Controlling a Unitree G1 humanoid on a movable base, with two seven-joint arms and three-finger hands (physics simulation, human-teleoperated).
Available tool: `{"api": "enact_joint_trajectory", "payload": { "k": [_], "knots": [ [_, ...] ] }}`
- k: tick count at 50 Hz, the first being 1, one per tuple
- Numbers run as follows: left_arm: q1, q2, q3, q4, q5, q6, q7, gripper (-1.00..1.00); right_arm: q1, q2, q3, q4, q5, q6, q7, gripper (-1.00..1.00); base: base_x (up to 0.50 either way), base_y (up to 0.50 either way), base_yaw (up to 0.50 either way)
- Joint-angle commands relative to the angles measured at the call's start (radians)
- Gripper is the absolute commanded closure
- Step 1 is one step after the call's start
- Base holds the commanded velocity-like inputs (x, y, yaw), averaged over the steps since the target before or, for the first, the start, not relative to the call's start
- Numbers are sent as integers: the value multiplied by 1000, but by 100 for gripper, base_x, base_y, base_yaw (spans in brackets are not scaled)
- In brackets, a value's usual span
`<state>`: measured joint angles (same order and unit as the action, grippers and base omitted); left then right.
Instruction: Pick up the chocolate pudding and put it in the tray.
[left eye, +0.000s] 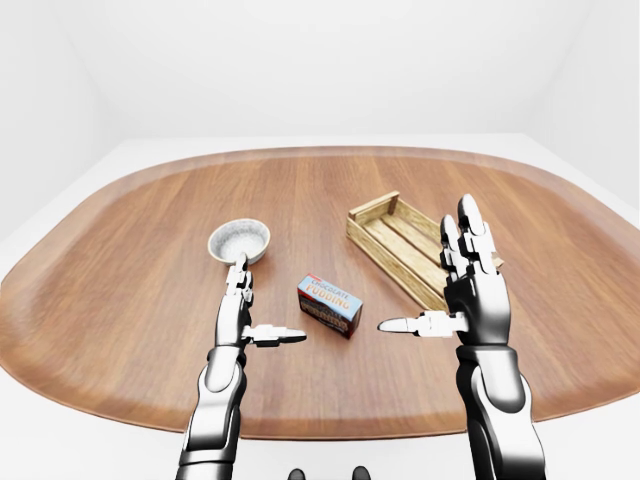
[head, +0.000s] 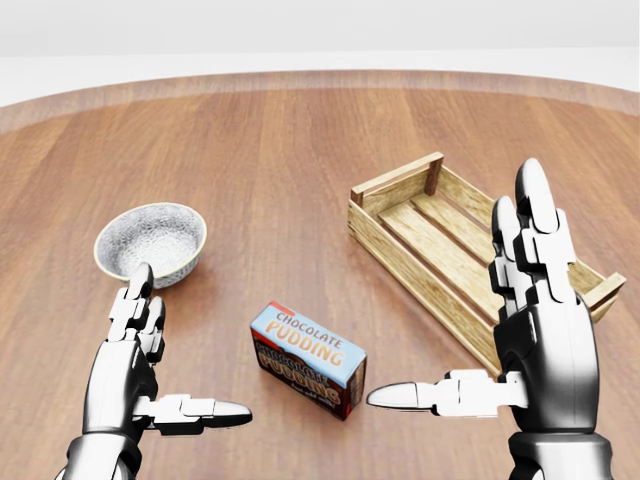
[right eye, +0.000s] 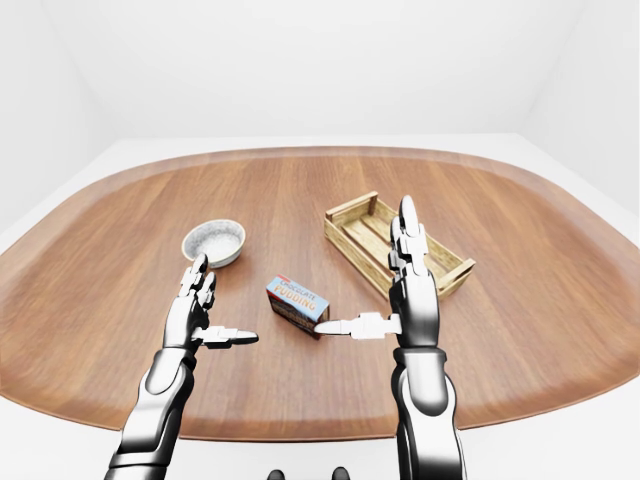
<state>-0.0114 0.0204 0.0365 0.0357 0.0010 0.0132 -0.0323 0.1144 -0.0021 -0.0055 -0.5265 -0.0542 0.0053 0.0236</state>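
The chocolate pudding box (head: 307, 358), blue on top with dark sides, lies on the wooden table (head: 280, 150) between my two hands. The wooden slatted tray (head: 455, 250) stands to its upper right, empty. My left hand (head: 165, 370) is open to the left of the box, thumb pointing toward it, not touching. My right hand (head: 480, 330) is open to the right of the box, fingers upright, thumb tip close to the box's right end. The right hand overlaps the tray's near side in the head view.
A speckled grey bowl (head: 150, 241) sits at the left, just above my left hand. The table's rounded edge (left eye: 330, 432) runs near the bottom of the left-eye view. White walls surround the table.
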Motion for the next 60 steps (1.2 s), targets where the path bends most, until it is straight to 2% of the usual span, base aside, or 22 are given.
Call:
{"api": "enact_joint_trajectory", "payload": {
  "k": [1,9,19,28,29,30,31,33,34,35,36,37,39,41,52,54,56,57,58,59,60],
  "knots": [
    [0,0,0,1,-1,0,1,-100,-2,0,-1,-6,2,9,0,-100,20,0,0],
    [2,0,-2,-9,1,5,0,-100,0,-1,1,-9,0,9,1,-100,19,0,0],
    [-1,0,-1,7,2,-9,-1,-100,2,-1,3,-5,0,5,4,-100,19,0,0],
    [5,-1,-4,-7,4,-2,-1,-100,5,-1,4,-5,1,2,7,-100,19,0,0],
    [5,-1,-4,-7,4,-2,-1,-100,9,0,5,8,0,-14,7,-100,20,0,0],
    [4,-1,-4,-7,4,-1,-1,-100,14,1,6,35,-1,-47,6,-100,19,0,0],
    [4,-1,-4,-7,4,-1,-1,-100,8,-1,4,12,0,-17,7,-100,20,0,0],
    [4,-1,-4,-9,4,1,-1,-100,5,-1,4,0,0,-1,7,-100,20,0,0],
    [4,-1,-3,-8,4,0,-1,-100,14,1,6,36,-1,-46,6,-100,20,0,0],
    [4,-1,-4,-8,4,1,-1,-100,9,0,5,16,-1,-22,6,-100,20,0,0],
    [4,-1,-4,-7,4,0,-1,-100,15,1,6,43,-1,-55,5,-100,20,0,0],
    [1,-1,-3,1,4,-5,-1,-100,6,-1,4,7,1,-9,6,-100,20,0,0],
    [1,-1,-2,1,3,-4,0,-100,3,-1,3,-3,1,4,6,-100,20,0,0],
    [4,-1,-3,-8,3,1,0,-100,4,-1,4,-5,0,7,6,-100,20,0,0],
    [3,1,-3,-9,1,-9,-5,-100,-3,1,1,8,7,15,3,-100,5,0,0],
    [4,0,-1,-17,-3,-1,-6,-100,-2,0,2,5,6,17,2,-100,0,0,0],
    [2,0,2,-10,-5,-5,-5,-100,-2,0,2,4,6,19,1,-100,0,0,0],
    [3,-3,15,-25,-12,-20,15,-100,-4,0,0,10,8,19,0,-100,0,0,0],
    [3,-3,15,-26,-14,-21,17,-100,-4,0,0,10,8,19,0,-100,0,0,0],
    [3,-2,15,-26,-14,-21,17,-100,-4,0,0,10,8,19,0,-100,0,0,0],
    [4,5,1,-12,9,-8,11,-100,-2,0,2,2,6,23,0,-100,0,0,0]
  ]
}}
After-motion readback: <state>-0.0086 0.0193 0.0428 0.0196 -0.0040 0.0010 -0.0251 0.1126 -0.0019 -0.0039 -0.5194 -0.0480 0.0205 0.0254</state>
